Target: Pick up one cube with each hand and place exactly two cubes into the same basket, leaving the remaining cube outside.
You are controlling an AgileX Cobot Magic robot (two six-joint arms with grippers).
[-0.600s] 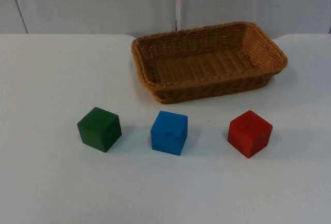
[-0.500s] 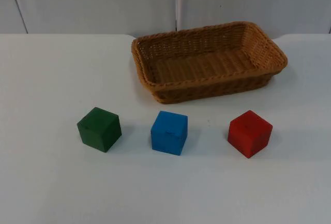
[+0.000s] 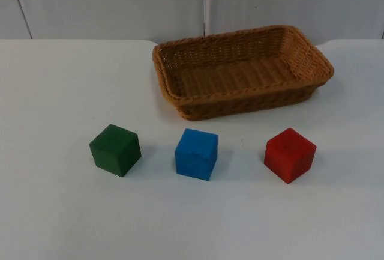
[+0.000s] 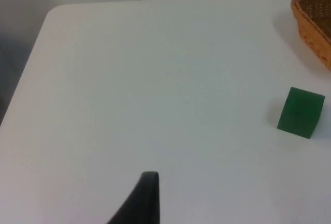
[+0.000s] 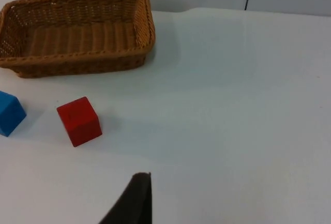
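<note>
Cubes, green [image 3: 115,149], blue [image 3: 196,154] and red [image 3: 290,155], are sitting in a row on the white surface [image 3: 54,86] at 6 o'clock from the wicker basket [image 3: 180,99], while both end effectors are waiting apart, fingers open.

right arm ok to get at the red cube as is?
Probably yes. The red cube stands alone on the table, apart from the blue cube and the basket, and bare table lies between it and the right pincer's fingertip.

Probably a lab: white table [image 3: 54,92], grey partition [image 3: 108,2].
</note>
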